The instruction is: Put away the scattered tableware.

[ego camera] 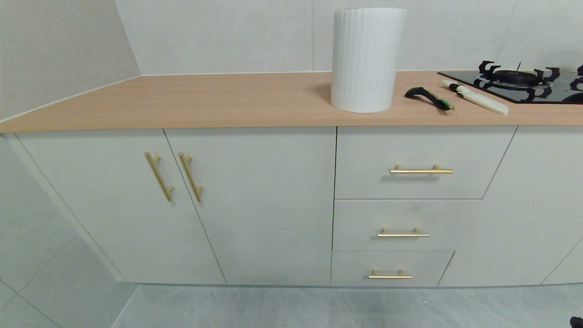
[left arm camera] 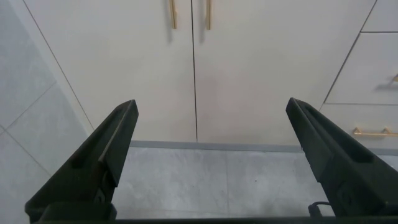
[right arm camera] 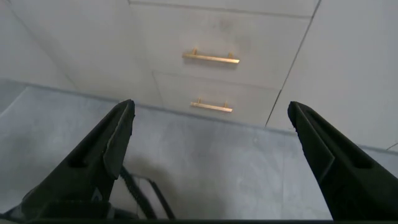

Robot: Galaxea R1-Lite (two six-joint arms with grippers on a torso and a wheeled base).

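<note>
Wooden tabletop (ego camera: 205,102), head view: black peeler (ego camera: 428,98) and white knife (ego camera: 476,96) lie at its right end, long axes slanting front-right; left wrist view: left hand (left arm camera: 211,106) spread wide, empty, low before cupboard doors (left arm camera: 249,62); right wrist view: right hand (right arm camera: 211,106) likewise spread, empty, below the drawers (right arm camera: 217,37), probably the nearer.
</note>
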